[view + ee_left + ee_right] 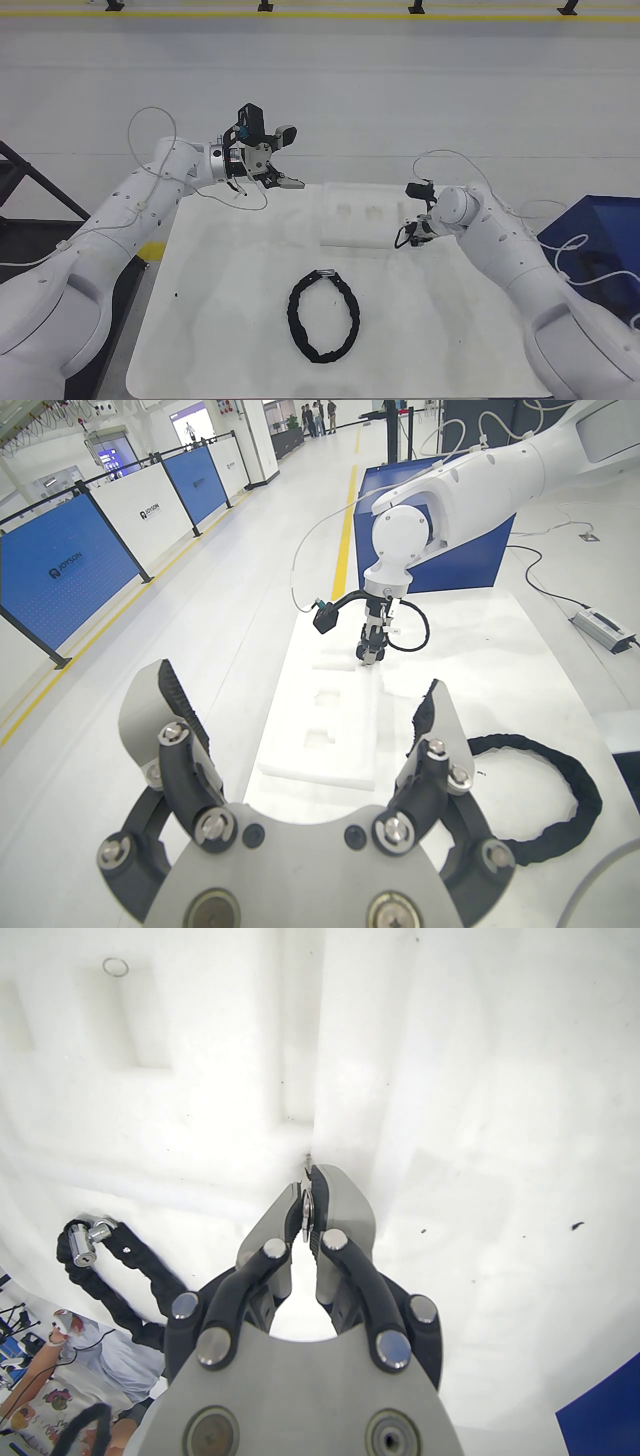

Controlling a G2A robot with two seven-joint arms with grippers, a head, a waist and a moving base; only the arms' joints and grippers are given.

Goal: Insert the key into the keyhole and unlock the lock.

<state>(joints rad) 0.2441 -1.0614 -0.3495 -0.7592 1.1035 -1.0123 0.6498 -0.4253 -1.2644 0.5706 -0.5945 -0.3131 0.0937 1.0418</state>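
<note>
Over on the left, the left gripper (291, 157) is hovering near the far edge of the table (215, 330), its fingers spread wide and carrying nothing.

Moving to the middle, the lock (293, 318) is lying flat on the table as a black sleeved loop. Its silver cylinder (81, 1244) is sitting at the loop's far end, the end nearest the white foam block (360, 238). The keyhole (88, 1258) is showing on the cylinder's end face. Behind the loop, the foam block is resting across the far side of the table, and a small metal ring (115, 967) is lying in one of its recesses.

Now to the right: the right gripper (306, 1183) is pointing down at the foam block's right end, its fingers pinching narrowly on the key (307, 1210). The key is sitting edge-on between the pads, which are clamping its round head. Its tip is poking just past the fingertips towards the foam, and I cannot tell whether it is touching. Key and keyhole are sitting well apart.
</note>
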